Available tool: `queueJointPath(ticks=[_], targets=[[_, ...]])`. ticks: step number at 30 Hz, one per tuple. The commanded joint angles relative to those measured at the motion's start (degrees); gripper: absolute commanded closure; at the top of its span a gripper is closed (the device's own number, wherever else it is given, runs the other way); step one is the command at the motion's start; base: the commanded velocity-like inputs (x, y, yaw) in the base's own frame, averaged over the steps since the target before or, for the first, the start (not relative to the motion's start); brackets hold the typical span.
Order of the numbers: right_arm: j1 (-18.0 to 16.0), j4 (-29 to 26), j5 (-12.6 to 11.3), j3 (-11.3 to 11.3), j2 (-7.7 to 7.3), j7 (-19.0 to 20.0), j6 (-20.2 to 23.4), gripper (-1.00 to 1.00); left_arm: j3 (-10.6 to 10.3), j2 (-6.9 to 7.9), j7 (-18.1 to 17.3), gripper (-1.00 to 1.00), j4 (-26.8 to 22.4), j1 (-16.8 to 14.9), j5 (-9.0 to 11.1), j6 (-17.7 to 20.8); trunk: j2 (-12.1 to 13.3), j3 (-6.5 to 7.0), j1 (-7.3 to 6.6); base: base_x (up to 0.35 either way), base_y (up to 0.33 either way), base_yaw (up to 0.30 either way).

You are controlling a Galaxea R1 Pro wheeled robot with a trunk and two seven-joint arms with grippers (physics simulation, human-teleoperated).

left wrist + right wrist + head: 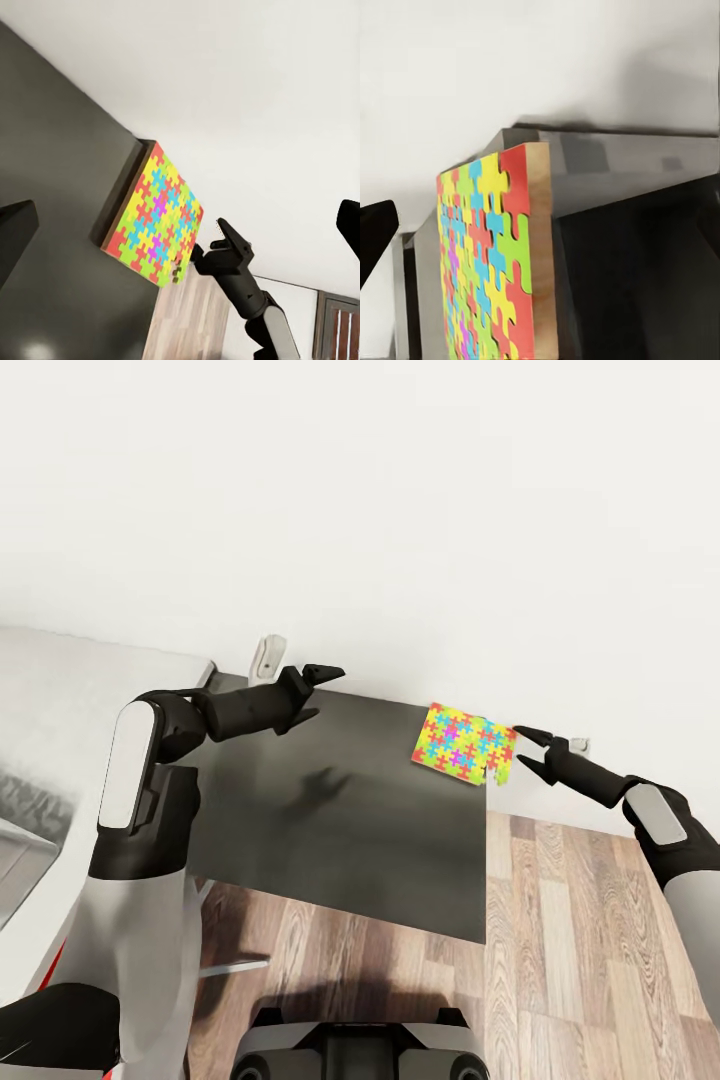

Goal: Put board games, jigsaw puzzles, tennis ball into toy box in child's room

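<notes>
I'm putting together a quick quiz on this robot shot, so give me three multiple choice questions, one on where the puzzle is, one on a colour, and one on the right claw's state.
1. Where does the jigsaw puzzle lie?
A. at the far right corner of the dark grey table wing
B. on the wooden floor
C. on the bed

2. What colour is the surface under the puzzle?
A. white
B. dark grey
C. red

3. How does the right claw stand?
A. shut on the puzzle
B. open, just beside the puzzle's edge
C. shut, far from the puzzle

Answers:
1 A: in the head view the puzzle sits at the table wing's far right corner, slightly over the edge.
2 B: the wing around it renders dark grey.
3 B: its fingers are spread, with nothing seen between them, next to the puzzle's right edge.
</notes>
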Motion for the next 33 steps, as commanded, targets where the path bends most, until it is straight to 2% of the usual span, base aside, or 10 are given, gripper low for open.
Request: queueJointPath(ticks=[1,10,33], targets=[[-0.03,0.02,-0.04,-0.14,0.01,0.08,0.36,-1.0,0.04,-0.03,0.6,-1.0,-0.04,-0.04,0.52,0.08,-0.04,-0.04,0.01,0.0,0.0,0.01],[0.0,-0.04,-0.1,-1.83,-0.03,0.13,0.41,-1.0,0.03,-0.09,0.6,-1.0,-0.04,-0.04,0.52,0.08,-0.04,-0.04,0.01,0.0,0.0,0.004],[0.1,0.52,-0.21,-2.16,0.39,0.04,0.43,-1.0,0.02,-0.09,0.6,-1.0,-0.04,-0.04,0.53,0.08,-0.04,-0.04,0.01,0.0,0.0,0.0]])
